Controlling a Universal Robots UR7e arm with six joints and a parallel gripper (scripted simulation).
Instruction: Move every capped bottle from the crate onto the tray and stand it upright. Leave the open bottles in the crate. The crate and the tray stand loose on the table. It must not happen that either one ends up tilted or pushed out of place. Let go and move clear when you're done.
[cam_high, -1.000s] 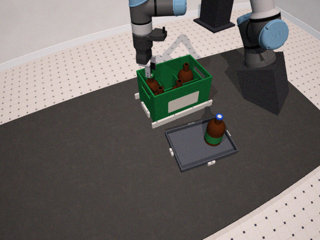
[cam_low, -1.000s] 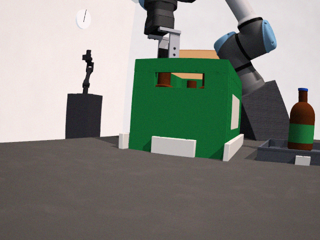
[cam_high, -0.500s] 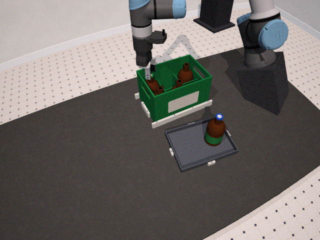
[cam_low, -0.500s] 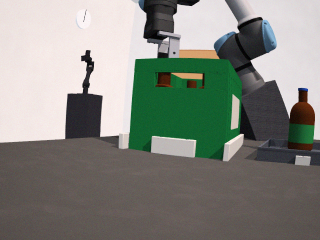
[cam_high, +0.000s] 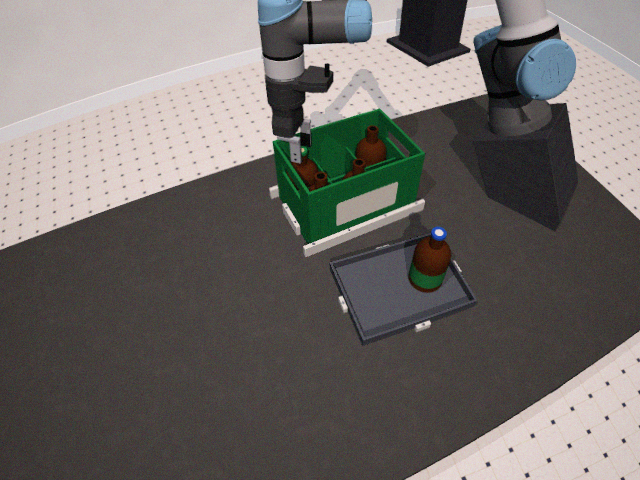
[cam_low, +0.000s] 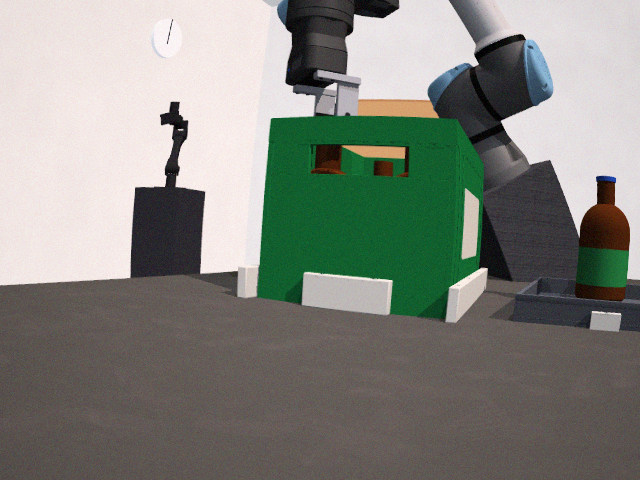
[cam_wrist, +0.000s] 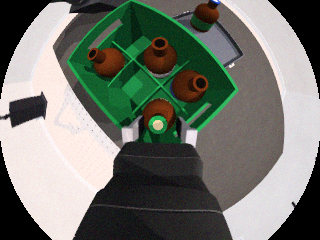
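one green-capped bottle (cam_high: 305, 169) (cam_low: 328, 157) (cam_wrist: 159, 112) stands in the crate (cam_high: 325, 217) (cam_low: 356, 222) (cam_wrist: 195, 65), directly below the pincer (cam_high: 301, 146) (cam_low: 333, 113) (cam_wrist: 160, 122). its long axis runs up and down, neck and cap pointing up between the pincer's fingers. the pincer is released: its two fingers stand wide, one on each side of the cap, with a gap showing on both sides in the wrist view. the pincer itself points straight down, in line with the bottle.

three open bottles share the crate, all mouth up. the nearest to the pincer (cam_high: 320, 181) (cam_low: 403, 174) (cam_wrist: 190, 86) stands beside the capped one, on the tray side. another (cam_high: 356, 169) (cam_wrist: 160, 57) is farther along that same side, and the last (cam_high: 371, 149) (cam_low: 383, 167) (cam_wrist: 108, 62) is at the far end from the pincer.

beyond the crate's labelled side, well apart from the pincer, lies the tray (cam_high: 382, 299) (cam_low: 547, 310) (cam_wrist: 220, 47). a blue-capped bottle (cam_high: 430, 263) (cam_low: 603, 242) (cam_wrist: 204, 19) stands upright on it, long axis vertical, cap up. crate and tray both sit flat on the table.

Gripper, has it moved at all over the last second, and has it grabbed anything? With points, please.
The gripper (cam_high: 301, 149) (cam_low: 336, 106) (cam_wrist: 160, 122) has come down a little, roughly straight, toward the green-capped bottle (cam_high: 306, 172) (cam_low: 328, 157) (cam_wrist: 159, 107). It's open, with nothing taken or let go. The crate (cam_high: 316, 217) (cam_low: 361, 232) (cam_wrist: 200, 60), tray (cam_high: 377, 294) (cam_low: 547, 310) (cam_wrist: 220, 42) and blue-capped bottle (cam_high: 430, 258) (cam_low: 603, 227) (cam_wrist: 204, 17) stayed as they were.
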